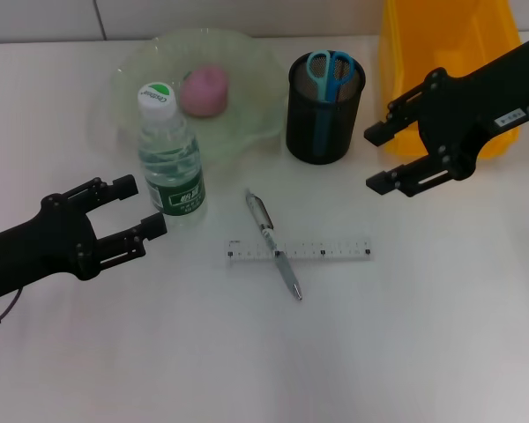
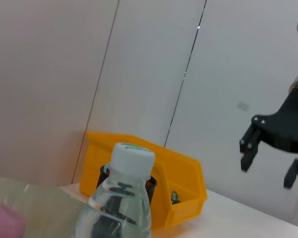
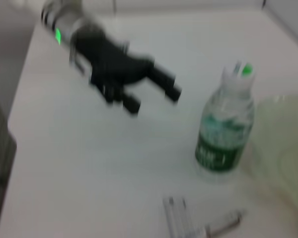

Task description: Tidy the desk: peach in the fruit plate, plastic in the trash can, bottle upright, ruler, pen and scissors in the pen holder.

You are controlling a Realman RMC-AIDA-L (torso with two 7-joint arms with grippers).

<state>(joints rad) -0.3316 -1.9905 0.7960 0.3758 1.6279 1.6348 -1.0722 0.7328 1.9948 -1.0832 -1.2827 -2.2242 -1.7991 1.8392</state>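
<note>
Left claw point(image 1: 145, 208) fingers apart beside upright bottle point(image 1: 170, 159), right claw point(image 1: 386, 159) spread above desk near trash can point(image 1: 450, 62)

The peach point(image 1: 204, 90) is pink, on a pale green translucent plate point(image 1: 247, 62). The clear bottle point(image 1: 169, 159) has a white cap and green label. Blue-handled scissors point(image 1: 328, 75) stand in a black mesh holder point(image 1: 324, 119). The bin point(image 1: 406, 53) is orange. The ruler point(image 1: 300, 250) is clear with black marks; the pen point(image 1: 274, 245) is silver.

Bright, even light with soft shadows; the right wrist view is blurred (motion smear throughout).
</note>
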